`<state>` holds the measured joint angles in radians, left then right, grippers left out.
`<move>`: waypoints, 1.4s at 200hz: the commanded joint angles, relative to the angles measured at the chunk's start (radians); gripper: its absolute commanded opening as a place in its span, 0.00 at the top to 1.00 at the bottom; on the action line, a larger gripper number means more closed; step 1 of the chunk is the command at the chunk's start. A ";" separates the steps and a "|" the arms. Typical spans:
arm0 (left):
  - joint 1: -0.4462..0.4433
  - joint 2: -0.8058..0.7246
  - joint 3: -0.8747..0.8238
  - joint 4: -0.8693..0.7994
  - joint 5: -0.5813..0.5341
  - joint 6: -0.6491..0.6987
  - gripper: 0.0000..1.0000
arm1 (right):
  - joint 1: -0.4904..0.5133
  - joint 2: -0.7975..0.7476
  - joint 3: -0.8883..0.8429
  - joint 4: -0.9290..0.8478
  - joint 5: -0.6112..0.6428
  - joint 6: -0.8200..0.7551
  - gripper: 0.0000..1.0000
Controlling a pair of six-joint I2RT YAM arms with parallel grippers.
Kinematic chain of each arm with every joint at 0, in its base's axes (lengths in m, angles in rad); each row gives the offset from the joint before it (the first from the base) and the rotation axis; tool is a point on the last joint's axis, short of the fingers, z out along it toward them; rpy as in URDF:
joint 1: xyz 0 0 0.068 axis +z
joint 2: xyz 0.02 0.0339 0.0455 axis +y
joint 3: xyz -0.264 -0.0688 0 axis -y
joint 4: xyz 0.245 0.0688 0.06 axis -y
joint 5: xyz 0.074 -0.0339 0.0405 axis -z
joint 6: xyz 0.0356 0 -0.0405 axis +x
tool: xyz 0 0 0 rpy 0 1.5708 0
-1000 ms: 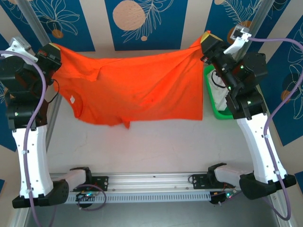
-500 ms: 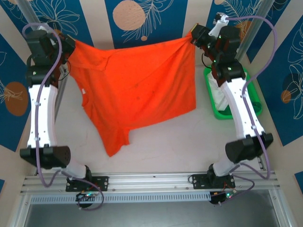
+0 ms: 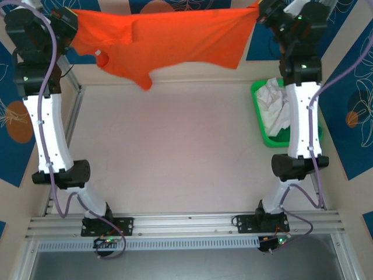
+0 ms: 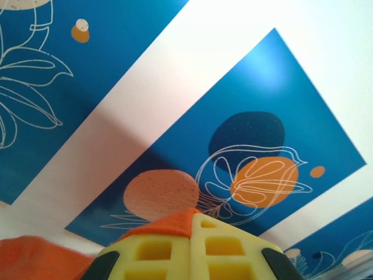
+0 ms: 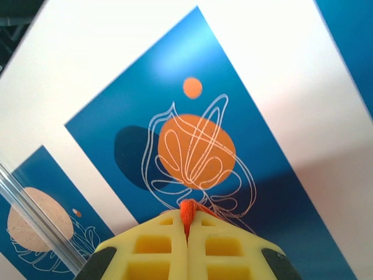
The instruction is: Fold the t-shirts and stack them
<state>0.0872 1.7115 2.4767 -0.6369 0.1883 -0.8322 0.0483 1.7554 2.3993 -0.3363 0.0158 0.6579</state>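
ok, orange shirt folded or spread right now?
Spread, not folded: the orange t-shirt hangs stretched wide between the left gripper and the right gripper, each shut on its upper edge.

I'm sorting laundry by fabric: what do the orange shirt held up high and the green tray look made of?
The orange shirt looks like soft matte cloth, probably a cotton knit; it sags and creases between its held corners. The green tray is likely rigid plastic with a smooth finish; its rim has a straight, even edge.
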 commanded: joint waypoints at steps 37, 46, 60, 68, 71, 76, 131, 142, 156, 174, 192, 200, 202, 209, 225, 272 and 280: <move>0.023 -0.467 -0.950 0.212 0.056 -0.033 1.00 | -0.058 -0.454 -1.020 0.165 -0.038 0.084 1.00; 0.023 -0.524 -1.077 0.210 0.062 -0.029 1.00 | -0.055 -0.505 -1.134 0.166 -0.046 0.098 1.00; 0.023 -0.593 -1.237 0.180 0.067 -0.008 1.00 | -0.051 -0.548 -1.309 0.162 -0.072 0.121 1.00; 0.023 -0.619 -1.321 0.167 0.071 -0.001 1.00 | -0.046 -0.557 -1.389 0.160 -0.079 0.127 1.00; 0.023 -0.626 -1.351 0.165 0.073 -0.003 1.00 | -0.045 -0.557 -1.418 0.159 -0.079 0.131 1.00; 0.023 -0.635 -1.400 0.163 0.078 -0.003 1.00 | -0.040 -0.554 -1.459 0.156 -0.079 0.135 1.00; 0.020 -0.593 -1.802 0.286 0.123 -0.057 1.00 | -0.001 -0.435 -1.672 0.150 -0.030 0.124 1.00; 0.020 -0.573 -1.836 0.296 0.116 -0.053 1.00 | 0.010 -0.415 -1.676 0.136 -0.016 0.115 1.00; 0.020 -0.549 -1.861 0.294 0.105 -0.042 1.00 | 0.026 -0.390 -1.678 0.109 0.010 0.104 1.00; 0.020 -0.528 -1.880 0.281 0.092 -0.030 1.00 | 0.036 -0.373 -1.686 0.076 0.031 0.104 1.00; 0.020 -0.526 -1.897 0.262 0.080 -0.022 1.00 | 0.049 -0.383 -1.709 0.048 0.058 0.114 1.00; 0.020 -0.531 -1.903 0.250 0.075 -0.020 1.00 | 0.054 -0.397 -1.720 0.032 0.079 0.124 1.00; 0.020 -0.532 -1.903 0.247 0.074 -0.019 1.00 | 0.056 -0.400 -1.724 0.027 0.085 0.127 1.00; 0.020 -0.538 -1.906 0.231 0.068 -0.015 1.00 | 0.061 -0.421 -1.739 0.012 0.107 0.138 1.00; 0.020 -0.563 -1.914 0.193 0.055 -0.006 1.00 | 0.071 -0.479 -1.780 -0.020 0.146 0.156 1.00; 0.022 -0.656 -1.923 0.097 0.029 0.008 1.00 | 0.069 -0.680 -1.853 -0.133 0.212 0.158 1.00; 0.022 -0.672 -1.922 0.082 0.027 0.011 1.00 | 0.068 -0.707 -1.865 -0.148 0.213 0.158 1.00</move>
<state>0.0937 1.0897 0.5606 -0.4728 0.2501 -0.8532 0.1173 1.1290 0.5636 -0.3958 0.1692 0.8036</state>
